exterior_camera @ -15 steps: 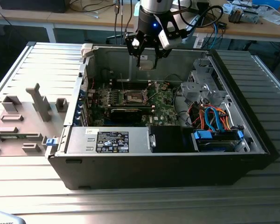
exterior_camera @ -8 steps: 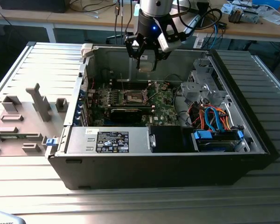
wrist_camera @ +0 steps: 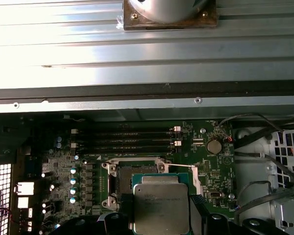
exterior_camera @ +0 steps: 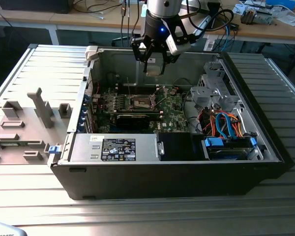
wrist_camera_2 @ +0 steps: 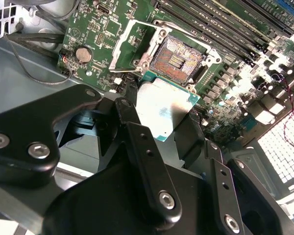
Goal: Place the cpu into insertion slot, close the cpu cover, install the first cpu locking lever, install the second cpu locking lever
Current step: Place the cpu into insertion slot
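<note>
cpu (wrist_camera_2: 162,108): flat square, silvery-tan lid, teal-green edge, glare on top. Clamped between jaws of gripper (exterior_camera: 155,68), upper centre of exterior view, above open case (exterior_camera: 137,179). Insertion slot (wrist_camera_2: 179,58) near cpu, apart from it: dark centre exposed, shiny rim. cpu cover (wrist_camera_2: 120,45) swung open beside slot, over green board (wrist_camera_2: 95,27).

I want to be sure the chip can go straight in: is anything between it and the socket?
Nothing visible does. The gripper holds the chip, and in the second wrist view the socket lies bare, its cover folded open beside it.
</note>
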`<state>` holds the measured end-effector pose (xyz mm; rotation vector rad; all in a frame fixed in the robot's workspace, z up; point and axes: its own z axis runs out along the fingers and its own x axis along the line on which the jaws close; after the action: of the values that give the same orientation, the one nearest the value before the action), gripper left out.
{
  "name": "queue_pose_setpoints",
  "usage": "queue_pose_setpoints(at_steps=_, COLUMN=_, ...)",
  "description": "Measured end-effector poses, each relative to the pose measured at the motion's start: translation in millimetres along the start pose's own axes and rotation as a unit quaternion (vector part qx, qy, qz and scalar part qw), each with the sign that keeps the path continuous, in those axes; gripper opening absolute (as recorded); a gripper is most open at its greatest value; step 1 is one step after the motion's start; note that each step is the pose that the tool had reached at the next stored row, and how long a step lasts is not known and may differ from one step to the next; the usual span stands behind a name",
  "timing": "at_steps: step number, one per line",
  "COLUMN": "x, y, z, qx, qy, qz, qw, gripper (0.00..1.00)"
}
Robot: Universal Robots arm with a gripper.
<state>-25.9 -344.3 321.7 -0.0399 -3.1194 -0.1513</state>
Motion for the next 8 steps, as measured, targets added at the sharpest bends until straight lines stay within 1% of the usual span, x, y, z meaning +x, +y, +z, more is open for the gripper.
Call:
queue_pose_setpoints(at_steps=3, x=0.0, y=0.0, z=0.0, qx=0.0, qy=-0.0001, qz=0.001, qw=1.0, gripper=0.54)
queue_pose_setpoints(at_steps=8, x=0.0, y=0.0, z=0.0, qx=-0.0002, qy=-0.0008, qz=0.009, qw=0.99996, gripper=0.54)
